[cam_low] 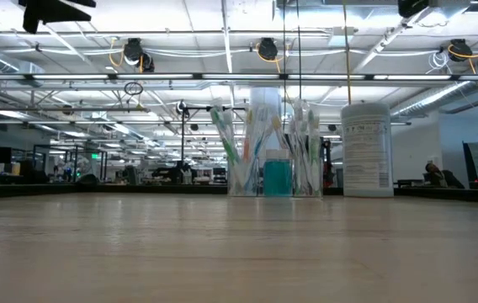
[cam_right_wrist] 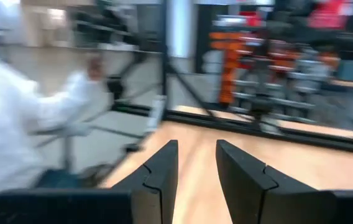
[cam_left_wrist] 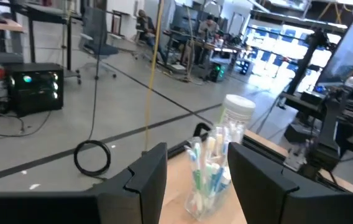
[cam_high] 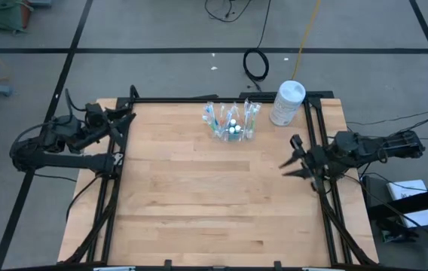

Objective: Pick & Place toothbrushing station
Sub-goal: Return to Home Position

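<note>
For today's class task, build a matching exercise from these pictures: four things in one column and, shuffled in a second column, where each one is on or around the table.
Column one
1. clear organizer
2. white canister
3. left tool
4. right tool

Column two (top, left and right as in the high view)
A. over the right edge of the table, open
B. standing near the top right corner
C. standing near the middle of the top edge, full of toothbrushes
D. by the top left corner, open

Pairs: 1-C, 2-B, 3-D, 4-A
</note>
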`<state>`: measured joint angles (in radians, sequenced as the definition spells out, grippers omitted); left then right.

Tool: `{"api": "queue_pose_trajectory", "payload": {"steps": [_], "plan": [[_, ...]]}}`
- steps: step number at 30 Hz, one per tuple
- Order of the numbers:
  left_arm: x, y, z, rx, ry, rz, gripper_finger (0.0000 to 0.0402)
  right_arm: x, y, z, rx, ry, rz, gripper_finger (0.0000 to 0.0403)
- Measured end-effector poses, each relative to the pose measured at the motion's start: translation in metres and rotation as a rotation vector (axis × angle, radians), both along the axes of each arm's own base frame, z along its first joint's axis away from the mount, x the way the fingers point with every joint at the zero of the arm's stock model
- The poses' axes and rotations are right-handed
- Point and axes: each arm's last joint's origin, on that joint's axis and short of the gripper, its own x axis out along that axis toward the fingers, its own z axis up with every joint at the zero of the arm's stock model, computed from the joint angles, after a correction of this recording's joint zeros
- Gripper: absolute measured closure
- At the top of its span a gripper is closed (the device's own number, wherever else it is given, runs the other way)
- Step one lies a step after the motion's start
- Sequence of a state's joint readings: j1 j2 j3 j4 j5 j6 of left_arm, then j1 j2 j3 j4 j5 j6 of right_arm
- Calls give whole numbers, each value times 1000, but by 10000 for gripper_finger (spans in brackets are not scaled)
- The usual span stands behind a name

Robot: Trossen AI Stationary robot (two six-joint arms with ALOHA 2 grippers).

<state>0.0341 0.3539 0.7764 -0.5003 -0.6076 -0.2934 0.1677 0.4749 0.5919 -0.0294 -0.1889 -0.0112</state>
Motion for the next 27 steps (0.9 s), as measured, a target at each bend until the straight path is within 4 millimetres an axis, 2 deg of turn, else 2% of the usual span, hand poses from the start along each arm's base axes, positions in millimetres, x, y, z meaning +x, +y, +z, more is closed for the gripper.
{"api": "queue_pose_trajectory", "payload": {"steps": [3, 6, 14, 21, 27], "plan": [[-5, 0, -8, 3, -5, 18, 229, -5, 2, -3, -1, -9, 89, 303], [-8, 0, -19, 5, -29, 23, 229, -10, 2, -13, -27, -12, 131, 303], [-18, -2, -37, 75, -61, -41, 229, -30, -2, -26, 25, -39, 127, 303], [-39, -3, -48, 131, -94, -83, 229, -48, -5, -42, 11, -120, 126, 303], [-38, -4, -50, 127, -76, -93, 229, -54, -6, -53, 12, -145, 124, 303]]}}
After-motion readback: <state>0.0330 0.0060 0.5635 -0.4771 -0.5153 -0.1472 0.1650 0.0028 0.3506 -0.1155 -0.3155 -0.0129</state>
